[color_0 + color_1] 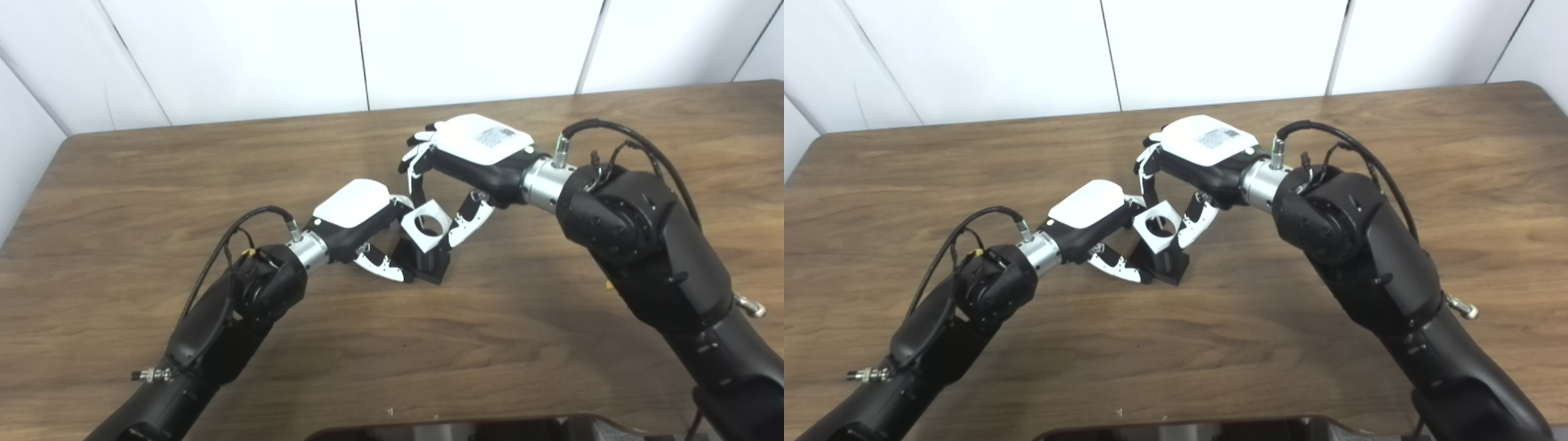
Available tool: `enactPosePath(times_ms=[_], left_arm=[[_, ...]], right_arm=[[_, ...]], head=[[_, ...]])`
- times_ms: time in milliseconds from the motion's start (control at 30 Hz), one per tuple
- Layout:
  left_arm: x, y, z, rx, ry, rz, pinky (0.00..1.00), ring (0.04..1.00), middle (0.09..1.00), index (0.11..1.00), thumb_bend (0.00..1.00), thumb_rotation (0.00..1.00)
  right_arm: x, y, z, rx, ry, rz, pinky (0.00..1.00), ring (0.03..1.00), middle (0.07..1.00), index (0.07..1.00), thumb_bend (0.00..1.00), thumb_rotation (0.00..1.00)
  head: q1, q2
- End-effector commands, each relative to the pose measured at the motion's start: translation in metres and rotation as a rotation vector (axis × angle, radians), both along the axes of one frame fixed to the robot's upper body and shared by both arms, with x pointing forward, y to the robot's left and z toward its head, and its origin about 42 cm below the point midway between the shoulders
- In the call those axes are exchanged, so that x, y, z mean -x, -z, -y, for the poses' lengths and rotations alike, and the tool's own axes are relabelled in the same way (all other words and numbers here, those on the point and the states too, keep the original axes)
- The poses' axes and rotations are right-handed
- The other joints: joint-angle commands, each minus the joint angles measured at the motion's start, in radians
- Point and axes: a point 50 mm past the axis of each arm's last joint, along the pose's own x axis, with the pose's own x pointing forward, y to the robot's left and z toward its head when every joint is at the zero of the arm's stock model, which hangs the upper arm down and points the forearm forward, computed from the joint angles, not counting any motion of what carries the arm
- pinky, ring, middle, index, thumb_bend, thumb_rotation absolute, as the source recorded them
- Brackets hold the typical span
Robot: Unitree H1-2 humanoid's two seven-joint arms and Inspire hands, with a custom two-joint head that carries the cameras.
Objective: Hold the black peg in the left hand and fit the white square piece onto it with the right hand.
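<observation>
Left hand [361,223] grips the black peg [429,260], right hand [465,159] pinches the white square piece [425,225] over it; tilted, it could jam.

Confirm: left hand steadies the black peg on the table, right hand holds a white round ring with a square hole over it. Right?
Not quite. The white piece in the right hand is square with a round hole, as the left eye view shows. The rest stands: the left hand steadies the black peg on the table.
</observation>
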Motion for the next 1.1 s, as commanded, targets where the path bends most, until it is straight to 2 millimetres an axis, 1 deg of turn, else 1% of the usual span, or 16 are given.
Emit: enactPosePath(times_ms=[0,500,600,767,900,1067], left_arm=[[0.008,0.039,-0.027,-0.204,-0.064,-0.121,0.54,0.674,0.739,0.495,0.52,0.08],[0.006,0.038,-0.025,-0.199,-0.072,-0.128,0.56,0.691,0.743,0.495,0.52,0.08],[0.006,0.038,-0.025,-0.196,-0.068,-0.127,0.55,0.676,0.737,0.495,0.52,0.08],[0.006,0.036,-0.025,-0.198,-0.069,-0.130,0.57,0.690,0.738,0.495,0.52,0.08],[0.006,0.036,-0.025,-0.201,-0.070,-0.124,0.56,0.687,0.735,0.495,0.52,0.08],[0.006,0.036,-0.025,-0.200,-0.071,-0.128,0.57,0.698,0.743,0.495,0.52,0.08]], right_arm=[[-0.002,-0.018,-0.004,-0.025,-0.014,0.090,0.98,0.940,0.814,0.479,0.52,0.14],[-0.003,-0.010,-0.005,-0.031,-0.026,0.081,0.98,0.945,0.819,0.480,0.52,0.14],[-0.003,-0.009,-0.005,-0.032,-0.025,0.076,0.98,0.944,0.819,0.480,0.52,0.14],[-0.003,-0.007,-0.004,-0.031,-0.025,0.071,0.98,0.941,0.817,0.480,0.52,0.14],[-0.004,-0.006,-0.002,-0.024,-0.024,0.066,0.98,0.942,0.818,0.480,0.52,0.14],[-0.004,-0.005,-0.002,-0.017,-0.021,0.060,0.98,0.945,0.820,0.480,0.52,0.14]], head=[[0.002,0.001],[0.011,0.004],[0.010,0.002],[0.012,0.003],[0.014,0.003],[0.014,0.002]])
